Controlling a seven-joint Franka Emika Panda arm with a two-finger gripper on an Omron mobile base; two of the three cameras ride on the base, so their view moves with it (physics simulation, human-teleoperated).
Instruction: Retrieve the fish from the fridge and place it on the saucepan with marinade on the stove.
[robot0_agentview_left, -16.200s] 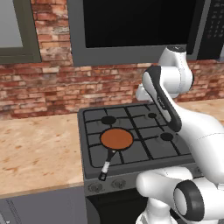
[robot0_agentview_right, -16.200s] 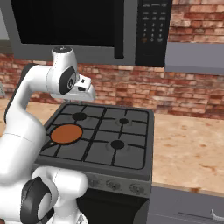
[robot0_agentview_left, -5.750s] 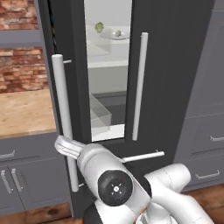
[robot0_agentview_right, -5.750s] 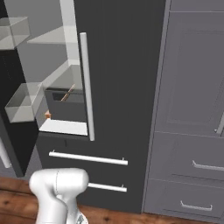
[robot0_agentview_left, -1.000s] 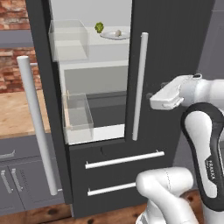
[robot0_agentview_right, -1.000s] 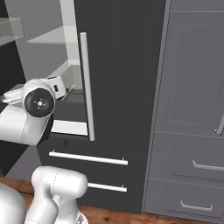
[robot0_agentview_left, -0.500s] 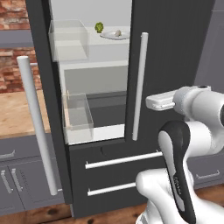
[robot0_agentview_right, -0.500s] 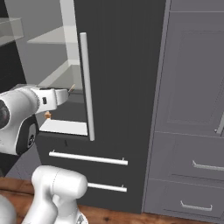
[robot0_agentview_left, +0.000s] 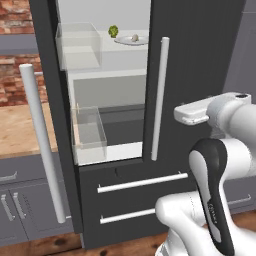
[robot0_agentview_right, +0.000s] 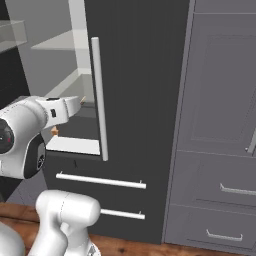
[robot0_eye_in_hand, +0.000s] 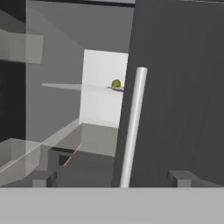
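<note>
The fridge (robot0_agentview_left: 200, 60) stands in front of me with its left door swung open and its right door shut. My gripper (robot0_eye_in_hand: 113, 178) is open, both fingertips (robot0_eye_in_hand: 43, 178) wide apart, and it points at the right door's pale handle (robot0_eye_in_hand: 131, 131), a short way off. The hand hovers level with that handle's (robot0_agentview_left: 159, 97) lower half in the left base view, and just left of the handle (robot0_agentview_right: 99, 100) in the right base view. Nothing is between the jaws. The fish is hidden. The saucepan, marinade and stove are out of view.
On the upper shelf a plate (robot0_agentview_left: 125, 42) carries a beige lump, with a green item (robot0_agentview_left: 113, 31) beside the plate. Clear bins (robot0_agentview_left: 90, 132) sit in the open side. The open door's handle (robot0_agentview_left: 42, 150) juts out on the left. Two drawers (robot0_agentview_left: 142, 182) lie below; grey cabinets (robot0_agentview_right: 220, 100) flank the right.
The arm's upper links have swung round on the right. The hand has stayed in front of the right door's handle, with its jaws open throughout.
</note>
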